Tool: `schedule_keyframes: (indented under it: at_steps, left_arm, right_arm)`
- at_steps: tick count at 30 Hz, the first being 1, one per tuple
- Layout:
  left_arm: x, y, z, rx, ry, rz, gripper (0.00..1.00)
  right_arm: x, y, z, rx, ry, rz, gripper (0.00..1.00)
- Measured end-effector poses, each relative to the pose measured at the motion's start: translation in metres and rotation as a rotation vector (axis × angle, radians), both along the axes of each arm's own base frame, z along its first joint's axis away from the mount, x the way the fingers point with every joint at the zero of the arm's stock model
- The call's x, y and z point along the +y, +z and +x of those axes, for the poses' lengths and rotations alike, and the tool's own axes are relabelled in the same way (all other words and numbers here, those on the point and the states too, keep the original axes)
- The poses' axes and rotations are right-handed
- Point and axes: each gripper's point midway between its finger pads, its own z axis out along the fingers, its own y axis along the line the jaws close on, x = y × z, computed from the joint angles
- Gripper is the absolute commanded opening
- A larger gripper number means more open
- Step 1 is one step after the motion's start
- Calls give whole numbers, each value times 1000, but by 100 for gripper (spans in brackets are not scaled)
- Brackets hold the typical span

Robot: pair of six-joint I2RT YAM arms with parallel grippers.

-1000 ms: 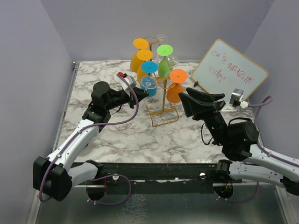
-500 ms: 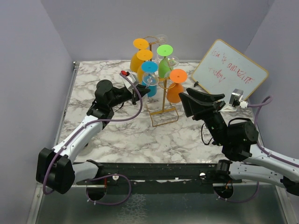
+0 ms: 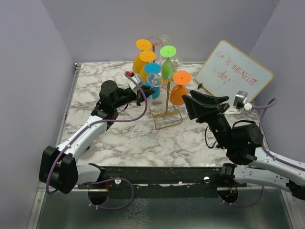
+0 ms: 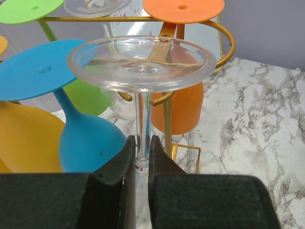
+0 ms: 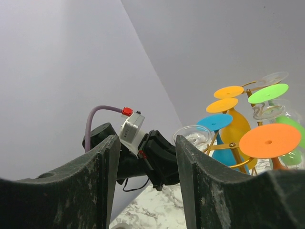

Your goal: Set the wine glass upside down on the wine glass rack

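Your left pincer (image 4: 138,149) is pressed onto the stem of the clear wine glass (image 4: 141,64), low down near where the bowl begins. The glass hangs inverted, with the foot above the fingers and the bowl below them, out of the wrist view. Straight ahead of the pincer, just behind the foot, runs a curled arm of the golden rack (image 4: 228,36). From these views you cannot tell whether the stem has entered the loop.

A blue glass (image 4: 71,124) hangs close on the pincer's left and an orange glass (image 4: 183,102) sits ahead and slightly right, so the gap is tight.

Expect the glass to be light, rigid, slick and brittle, with the thin stem as its weakest part. The present hold looks sensible, since it leaves the stem above the fingers free for the wire and lets the foot pass over it. Squeeze only enough to stop it slipping, and avoid twisting or levering against the wire.

Your right pincer (image 5: 147,157) is partly open and empty, well off to the right of the left one, facing the rack.
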Motion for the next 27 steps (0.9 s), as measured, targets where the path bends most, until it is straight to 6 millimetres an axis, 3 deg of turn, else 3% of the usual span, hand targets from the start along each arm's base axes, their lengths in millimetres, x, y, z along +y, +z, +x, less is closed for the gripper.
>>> schedule_keyframes:
  at_steps: [8,15,24,27]
  left_arm:
    - [-5,-11,3,23,-22,10,3]
    - [-8,-13,0,48,-44,2,42]
    - [-1,-1,-11,32,-29,-27,61]
    - [5,8,-16,15,-2,-45,72]
  right_arm:
    - [1,-2,0,5,0,-9,55]
    - [2,-3,0,10,4,-8,55]
    - [2,-6,1,19,2,-16,55]
    - [1,-7,1,24,2,-17,55]
